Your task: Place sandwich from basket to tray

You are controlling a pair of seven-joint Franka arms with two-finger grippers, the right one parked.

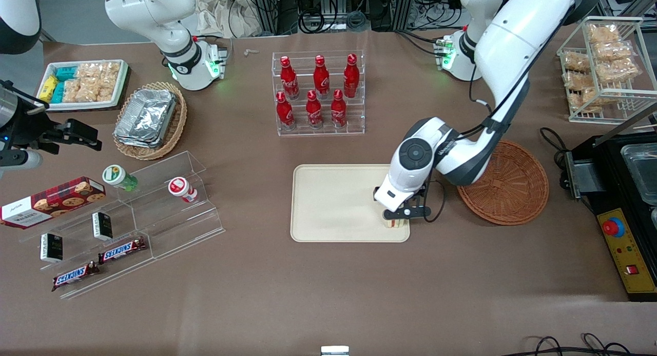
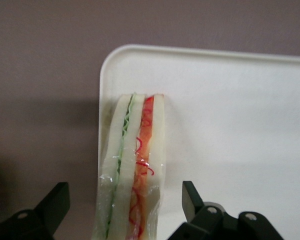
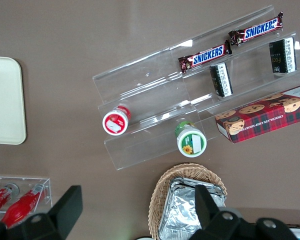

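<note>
The sandwich (image 1: 395, 224), a plastic-wrapped wedge of pale bread with green and red filling, stands on edge on the beige tray (image 1: 333, 202), at the tray's corner nearest the front camera and the round reddish-brown basket (image 1: 505, 184). My left gripper (image 1: 397, 218) hangs right over it, open. In the left wrist view the sandwich (image 2: 135, 165) rests at the tray's (image 2: 230, 125) rounded corner, between the two black fingers (image 2: 57, 200), with a gap on each side. Nothing shows in the basket.
A clear rack of red bottles (image 1: 318, 94) stands farther from the front camera than the tray. Toward the parked arm's end are a tan basket of foil containers (image 1: 151, 120) and an acrylic shelf (image 1: 128, 217). A black control box (image 1: 623, 243) sits beside the basket.
</note>
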